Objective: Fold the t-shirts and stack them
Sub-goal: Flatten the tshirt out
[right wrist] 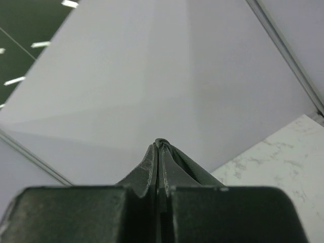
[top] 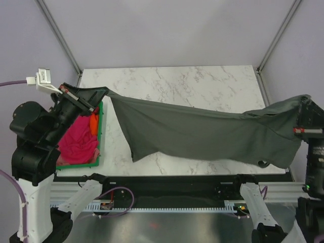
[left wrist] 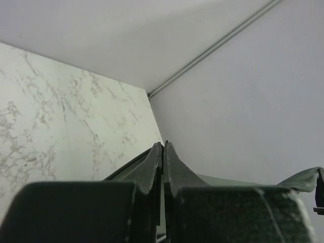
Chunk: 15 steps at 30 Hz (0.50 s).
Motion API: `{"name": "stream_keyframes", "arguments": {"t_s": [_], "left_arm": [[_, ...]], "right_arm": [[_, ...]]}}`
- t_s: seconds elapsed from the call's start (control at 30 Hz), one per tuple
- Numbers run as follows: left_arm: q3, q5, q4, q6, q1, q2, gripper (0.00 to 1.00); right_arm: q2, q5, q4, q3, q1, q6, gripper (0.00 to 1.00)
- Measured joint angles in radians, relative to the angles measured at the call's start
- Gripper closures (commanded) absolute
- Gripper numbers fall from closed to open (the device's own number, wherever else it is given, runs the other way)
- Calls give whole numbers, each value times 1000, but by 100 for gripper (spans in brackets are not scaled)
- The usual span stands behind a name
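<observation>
Charcoal grey cloth is spanning the whole scene: the grey t-shirt (top: 202, 134) is hanging in the air above the marble table (top: 202, 81), stretched between the two arms like a hammock. The left gripper (top: 87, 104) is pinching one end of it over the green bin (top: 100, 139). In the left wrist view its jaws are pressing together with a thin edge of grey fabric between them. The right gripper (right wrist: 159, 148) is clamping the other end at the right edge of the table, its jaws also together on the fabric. The lower edge of the shirt is sagging toward the near side of the table; whether it is touching the surface I cannot tell. The magenta t-shirt (top: 76, 144) and the orange t-shirt (top: 94, 123) are lying crumpled in the bin.

In my judgement, the step in hand is the spreading of the first shirt, and no fold is made yet. The next move is asking both arms to go down together and lay the cloth flat on the marble, with equal tension on both ends so that no wrinkle or twist is forming.
</observation>
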Motion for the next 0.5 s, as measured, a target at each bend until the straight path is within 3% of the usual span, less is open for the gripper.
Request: {"name": "stream_keyframes", "arguments": {"t_s": [0.27, 0.5], "left_arm": [[-5, -94, -20, 71, 0, 232, 98], [121, -101, -6, 79, 62, 537, 98]], "right_arm": [[216, -50, 172, -300, 0, -26, 100], [502, -78, 352, -306, 0, -86, 100]]}}
